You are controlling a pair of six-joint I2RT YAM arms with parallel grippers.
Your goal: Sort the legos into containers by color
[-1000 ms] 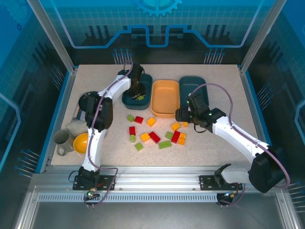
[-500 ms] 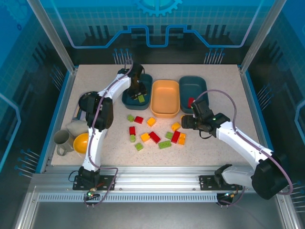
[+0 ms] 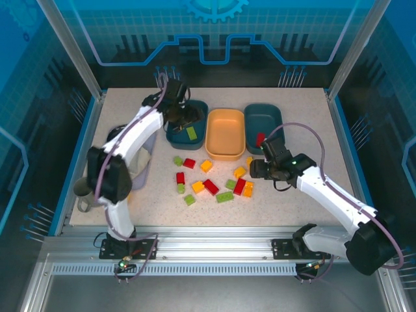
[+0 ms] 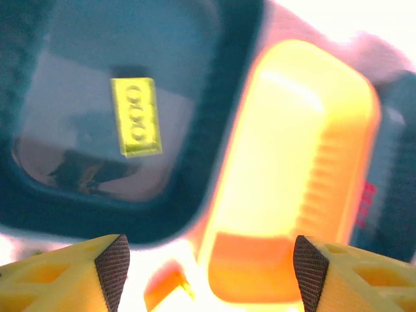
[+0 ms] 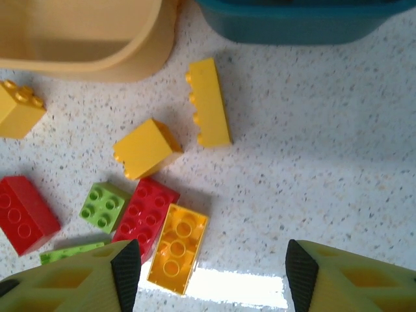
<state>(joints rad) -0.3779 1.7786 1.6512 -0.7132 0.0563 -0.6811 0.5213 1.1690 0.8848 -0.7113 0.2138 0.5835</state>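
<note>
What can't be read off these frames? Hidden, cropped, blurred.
Right wrist: right dark teal plastic tray, interior cut off by the top edge.
Left wrist: small red brick in that tray, blurred at the right edge.
Left wrist: orange plastic tray, floor overexposed.
Right wrist: lime green brick, partly behind a fingertip of the right gripper.

Three containers point(image 3: 225, 133) in a row across the bench point(image 3: 305, 130), a lego point(image 3: 192, 133) in each outer one, loose legos point(image 3: 210, 186) in front

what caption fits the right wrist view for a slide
Open right gripper hovers above scattered red, yellow and green legos
</note>
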